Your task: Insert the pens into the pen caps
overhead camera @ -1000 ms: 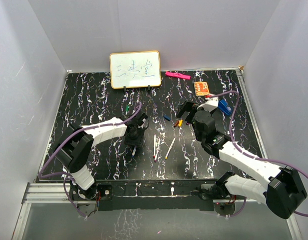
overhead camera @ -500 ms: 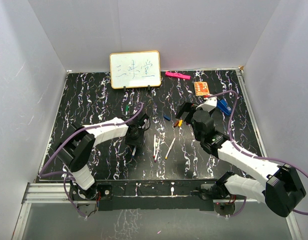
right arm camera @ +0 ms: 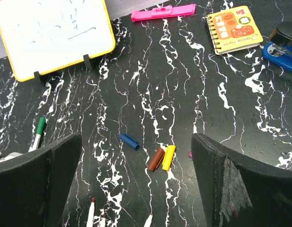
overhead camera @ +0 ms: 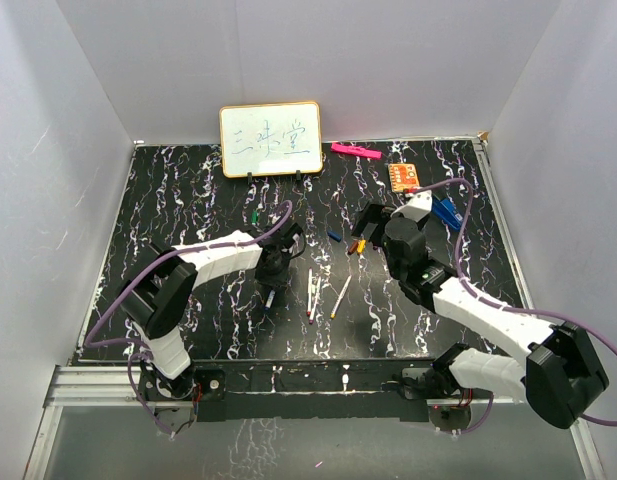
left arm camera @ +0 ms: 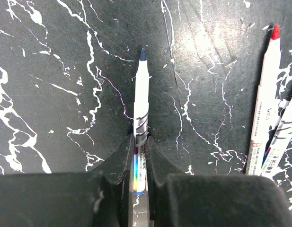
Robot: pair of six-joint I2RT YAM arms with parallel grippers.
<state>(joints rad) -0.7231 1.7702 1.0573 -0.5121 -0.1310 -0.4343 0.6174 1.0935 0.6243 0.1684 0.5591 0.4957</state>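
Left fingers (left arm camera: 122,161): clenched on the white barrel of a pen (left arm camera: 141,94). They grip it near its rear end, and the dark blue tip points away from the wrist. The pen sits low over the black marbled desk (overhead camera: 188,190); whether it touches the surface cannot be told.

Two more pens lie on the desk to the right of the held one in the left wrist view. One has a red tip (left arm camera: 264,94), and the second (left arm camera: 284,137) lies touching it. In the overhead view a further pen (overhead camera: 340,296) lies just right of that pair, at a slant.

Right fingers (right arm camera: 46,179): spread wide, grasping nothing, held above the caps. Between them on the desk lie a blue cap (right arm camera: 129,141), a brown-red cap (right arm camera: 156,159) and a yellow cap (right arm camera: 169,157). The last two lie side by side and touching. A green-ended pen (right arm camera: 39,132) lies by the left-hand finger.

At the far edge stand a whiteboard (overhead camera: 271,139), a flat pink bar (overhead camera: 355,151), an orange notepad (right arm camera: 233,28) and a blue stapler (right arm camera: 283,45).
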